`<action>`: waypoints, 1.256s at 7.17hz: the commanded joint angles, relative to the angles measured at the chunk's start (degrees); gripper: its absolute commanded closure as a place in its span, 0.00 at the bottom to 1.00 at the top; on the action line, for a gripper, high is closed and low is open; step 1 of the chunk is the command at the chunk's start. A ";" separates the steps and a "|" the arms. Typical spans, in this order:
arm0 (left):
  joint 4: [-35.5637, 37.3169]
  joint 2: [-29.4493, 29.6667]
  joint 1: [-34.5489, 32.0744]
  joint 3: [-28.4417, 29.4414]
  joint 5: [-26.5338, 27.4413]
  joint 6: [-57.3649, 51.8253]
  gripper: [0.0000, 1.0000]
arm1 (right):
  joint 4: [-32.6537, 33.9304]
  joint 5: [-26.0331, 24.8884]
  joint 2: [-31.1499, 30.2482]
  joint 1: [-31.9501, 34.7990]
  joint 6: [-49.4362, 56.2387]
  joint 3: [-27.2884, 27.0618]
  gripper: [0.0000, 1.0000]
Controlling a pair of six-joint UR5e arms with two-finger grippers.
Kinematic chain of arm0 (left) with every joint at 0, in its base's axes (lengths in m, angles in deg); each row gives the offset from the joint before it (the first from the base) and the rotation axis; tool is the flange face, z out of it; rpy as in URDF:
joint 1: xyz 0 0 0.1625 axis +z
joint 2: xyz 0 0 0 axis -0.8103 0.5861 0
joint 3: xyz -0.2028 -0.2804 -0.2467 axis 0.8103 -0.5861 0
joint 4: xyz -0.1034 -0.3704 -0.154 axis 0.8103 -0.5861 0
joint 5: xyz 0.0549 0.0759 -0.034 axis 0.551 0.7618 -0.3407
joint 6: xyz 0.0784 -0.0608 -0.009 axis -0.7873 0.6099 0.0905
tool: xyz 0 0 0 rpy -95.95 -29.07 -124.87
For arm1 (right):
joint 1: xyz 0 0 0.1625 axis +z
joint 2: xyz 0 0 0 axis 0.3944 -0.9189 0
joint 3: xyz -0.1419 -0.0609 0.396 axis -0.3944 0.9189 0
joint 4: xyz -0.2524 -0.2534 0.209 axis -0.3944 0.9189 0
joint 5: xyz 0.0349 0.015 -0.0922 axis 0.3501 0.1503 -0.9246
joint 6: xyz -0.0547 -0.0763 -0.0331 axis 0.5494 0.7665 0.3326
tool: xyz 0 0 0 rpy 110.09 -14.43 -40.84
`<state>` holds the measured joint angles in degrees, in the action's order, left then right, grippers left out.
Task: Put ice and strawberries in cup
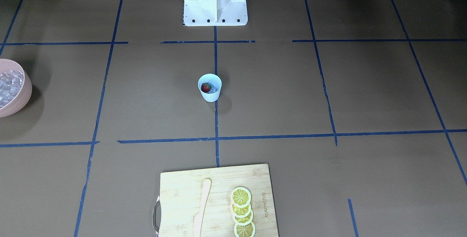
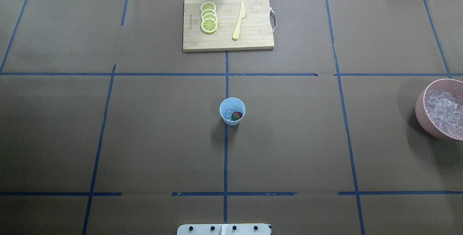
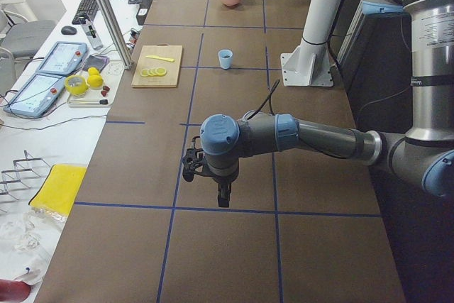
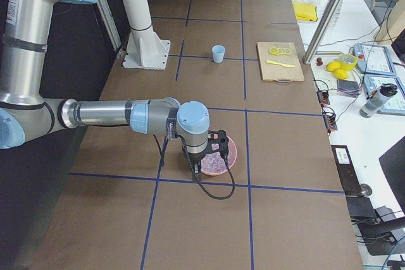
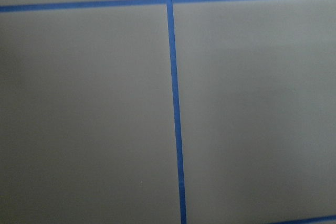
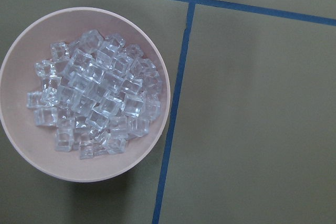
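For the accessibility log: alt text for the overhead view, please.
A light blue cup stands mid-table holding a strawberry and ice. A pink bowl of ice sits at right; a cutting board with lemon slices and knife lies beyond.

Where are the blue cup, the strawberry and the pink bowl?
blue cup (image 2: 231, 122), overhead view, outer wall.
strawberry (image 2: 237, 115), overhead view, red body.
pink bowl (image 6: 31, 150), right wrist view, bare inner wall.

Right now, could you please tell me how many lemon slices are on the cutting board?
4 lemon slices, overlapping in one row on the cutting board, beside the knife; others could hide underneath.
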<state>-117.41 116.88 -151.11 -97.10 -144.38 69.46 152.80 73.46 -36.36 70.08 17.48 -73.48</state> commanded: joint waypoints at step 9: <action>-19.38 -1.69 4.51 11.29 2.18 6.87 0.00 | -0.29 0.64 0.64 -2.08 -0.96 -0.58 0.00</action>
<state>-136.41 115.20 -148.28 -85.52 -142.48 76.12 152.58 73.78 -35.78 68.05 16.61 -74.04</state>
